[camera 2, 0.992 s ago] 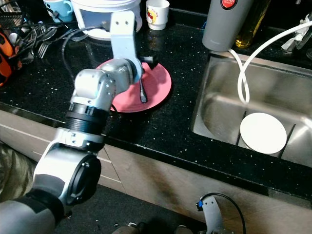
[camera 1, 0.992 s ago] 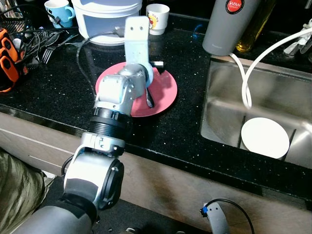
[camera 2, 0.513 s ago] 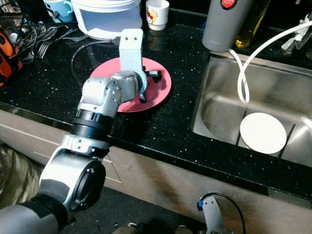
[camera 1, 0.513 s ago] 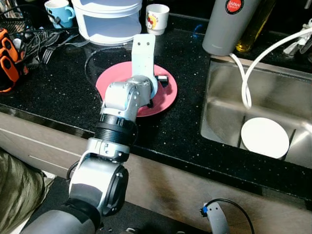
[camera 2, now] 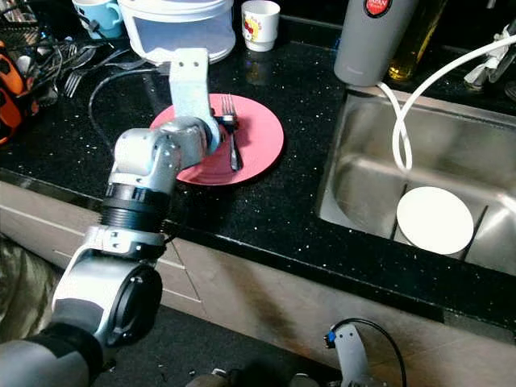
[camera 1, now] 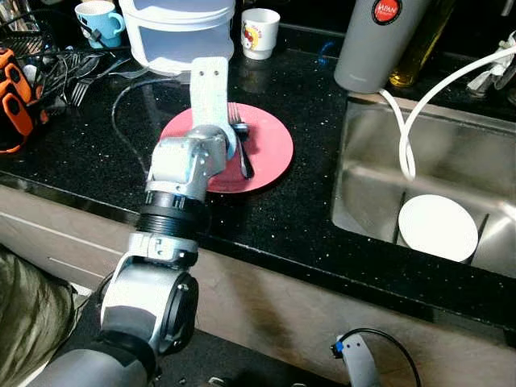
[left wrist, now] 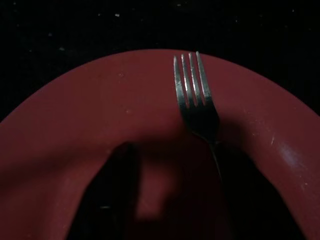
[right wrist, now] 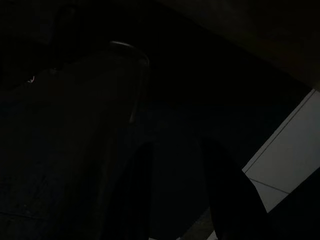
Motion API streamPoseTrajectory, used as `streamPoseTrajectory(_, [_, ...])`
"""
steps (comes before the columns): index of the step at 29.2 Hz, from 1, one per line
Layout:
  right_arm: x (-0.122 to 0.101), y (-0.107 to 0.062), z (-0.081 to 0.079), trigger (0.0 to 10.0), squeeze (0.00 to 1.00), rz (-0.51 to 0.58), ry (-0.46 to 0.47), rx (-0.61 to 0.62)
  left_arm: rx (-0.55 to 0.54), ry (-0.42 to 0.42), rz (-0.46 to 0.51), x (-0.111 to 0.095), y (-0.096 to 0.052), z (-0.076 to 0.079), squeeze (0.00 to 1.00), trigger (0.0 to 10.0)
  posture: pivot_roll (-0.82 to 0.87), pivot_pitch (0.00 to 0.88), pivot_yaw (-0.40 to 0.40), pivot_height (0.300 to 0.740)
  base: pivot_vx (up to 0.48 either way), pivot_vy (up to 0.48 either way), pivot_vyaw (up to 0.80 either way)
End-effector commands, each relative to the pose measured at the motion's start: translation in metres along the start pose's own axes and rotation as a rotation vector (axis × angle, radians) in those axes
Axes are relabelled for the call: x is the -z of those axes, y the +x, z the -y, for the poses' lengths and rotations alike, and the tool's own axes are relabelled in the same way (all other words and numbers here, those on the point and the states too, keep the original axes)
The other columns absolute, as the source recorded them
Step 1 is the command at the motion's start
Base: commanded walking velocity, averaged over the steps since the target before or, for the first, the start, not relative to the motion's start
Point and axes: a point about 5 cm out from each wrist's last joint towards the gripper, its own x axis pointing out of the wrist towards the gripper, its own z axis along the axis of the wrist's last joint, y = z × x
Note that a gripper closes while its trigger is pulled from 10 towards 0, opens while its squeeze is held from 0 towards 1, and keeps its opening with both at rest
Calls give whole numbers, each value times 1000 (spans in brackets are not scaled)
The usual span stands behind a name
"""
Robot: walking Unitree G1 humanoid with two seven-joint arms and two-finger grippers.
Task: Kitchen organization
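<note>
A pink plate (camera 1: 270, 149) lies on the black counter (camera 1: 306, 210), and a metal fork (camera 1: 242, 153) rests on it with its tines pointing to the back. My left arm reaches over the plate's left half. My left gripper (camera 1: 238, 129) hangs just above the plate, open, at the fork's neck. In the left wrist view the fork (left wrist: 192, 95) runs down beside one black finger (left wrist: 235, 200), while the other finger (left wrist: 115, 190) stands well apart from it. In the dark right wrist view, my right gripper (right wrist: 175, 165) hangs idle with its fingers apart.
To the right, a steel sink (camera 1: 363, 161) holds a white plate (camera 1: 438, 227), with a white hose (camera 1: 407, 129) hanging into it. At the back stand a grey flask (camera 1: 377, 40), a white cup (camera 1: 260, 31), a white container (camera 1: 177, 32) and a blue mug (camera 1: 97, 18). Cutlery lies at the far left (camera 1: 76, 76).
My left gripper has swung left from the plate's right side to its middle. The fork's tines, hidden before, now show beside it.
</note>
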Motion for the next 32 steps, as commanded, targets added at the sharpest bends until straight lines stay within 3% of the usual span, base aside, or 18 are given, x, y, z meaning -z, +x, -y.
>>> streamPoseTrajectory(1, [2,0,3,10000,0,-7,-4,13,15,-14,-134,28,7,-3,0,0,61,184,-30,740,0,0,0])
streamPoseTrajectory(21, [3,0,2,10000,0,-13,-5,14,28,-29,-163,34,7,-10,0,0,61,182,-28,740,0,0,0])
streamPoseTrajectory(24, [3,0,2,10000,0,-12,-4,15,26,-32,-112,26,6,-9,0,0,61,182,-28,740,0,0,0])
streamPoseTrajectory(26, [2,0,2,10000,0,-11,-5,15,20,22,-36,11,2,-4,0,0,60,184,-30,740,0,0,0])
streamPoseTrajectory(27, [2,0,2,10000,0,-12,-7,15,29,85,48,-8,-6,6,518,392,62,185,-33,740,0,0,0])
streamPoseTrajectory(29, [2,0,3,10000,0,-12,-8,15,33,101,68,-12,-8,10,518,392,62,185,-33,740,0,0,0])
streamPoseTrajectory(30, [2,0,3,10000,0,-12,-8,15,34,122,89,-17,-10,14,1000,7255,61,186,-32,740,0,0,0])
streamPoseTrajectory(31, [2,0,3,10000,0,-12,-9,15,33,134,98,-19,-11,16,1000,7255,61,186,-32,740,0,0,0])
streamPoseTrajectory(32, [2,0,2,10000,0,-12,-9,15,26,152,109,-21,-12,17,1000,10000,60,186,-31,740,0,0,0])
